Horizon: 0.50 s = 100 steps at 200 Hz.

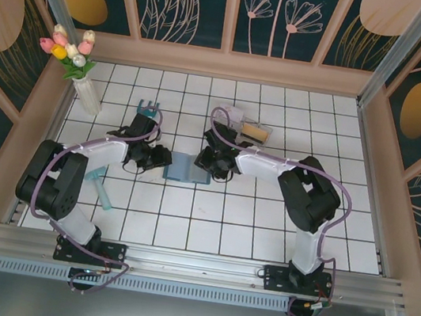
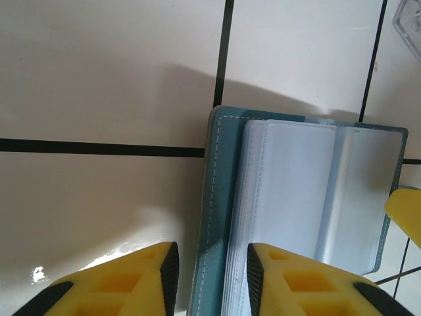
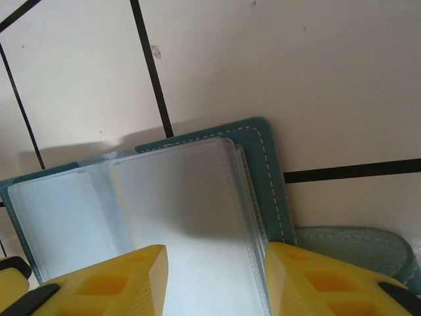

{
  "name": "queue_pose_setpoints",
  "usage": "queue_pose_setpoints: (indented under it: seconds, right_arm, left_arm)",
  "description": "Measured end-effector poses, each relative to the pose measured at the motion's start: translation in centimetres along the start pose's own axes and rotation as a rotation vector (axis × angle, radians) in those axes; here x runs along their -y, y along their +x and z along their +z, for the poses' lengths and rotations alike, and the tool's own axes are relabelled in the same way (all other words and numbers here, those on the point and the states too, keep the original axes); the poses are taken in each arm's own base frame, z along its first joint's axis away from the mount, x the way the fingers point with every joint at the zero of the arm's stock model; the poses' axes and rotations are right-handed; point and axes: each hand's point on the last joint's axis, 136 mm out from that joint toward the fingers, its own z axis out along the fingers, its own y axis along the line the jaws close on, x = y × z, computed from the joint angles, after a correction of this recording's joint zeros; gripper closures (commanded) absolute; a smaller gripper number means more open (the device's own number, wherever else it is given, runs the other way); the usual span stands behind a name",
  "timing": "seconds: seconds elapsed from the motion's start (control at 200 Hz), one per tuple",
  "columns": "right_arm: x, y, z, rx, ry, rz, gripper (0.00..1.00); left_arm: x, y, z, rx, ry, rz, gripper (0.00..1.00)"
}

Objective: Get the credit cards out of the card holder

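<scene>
— Yellow fingers [image 2: 118, 289] of my left pincer [image 2: 210, 263] stand slightly apart, astride the wallet's [image 2: 220, 197] stitched edge.
— Gripping it?
— Can't tell. My right pincer [image 3: 216, 263] stands wider, astride the clear sleeves [image 3: 191, 210]; can't tell either. The wallet lies open on the tiled table [image 1: 263, 230], between both.

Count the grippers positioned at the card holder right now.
2. The left gripper straddles the left edge of the card holder, over its teal cover. The right gripper stands over the clear sleeves near its right edge. Both have their fingers apart.
</scene>
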Motion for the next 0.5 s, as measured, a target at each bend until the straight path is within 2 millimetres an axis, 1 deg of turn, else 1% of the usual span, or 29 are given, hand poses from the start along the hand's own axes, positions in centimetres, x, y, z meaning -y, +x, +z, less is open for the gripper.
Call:
queue_pose_setpoints:
  seconds: [0.32, 0.38, 0.5]
  right_arm:
    - [-0.2, 0.1, 0.3, -0.017, -0.007, -0.02, 0.58]
    - [-0.4, 0.3, 0.2, -0.028, -0.019, -0.028, 0.58]
    - [-1.1, 0.3, 0.2, -0.044, -0.061, -0.046, 0.58]
  left_arm:
    - [-0.4, 0.3, 0.7, -0.02, -0.008, -0.008, 0.77]
    - [-0.4, 0.3, 0.8, -0.023, -0.007, -0.009, 0.79]
    - [-0.5, 0.4, 0.8, -0.026, -0.007, -0.011, 0.81]
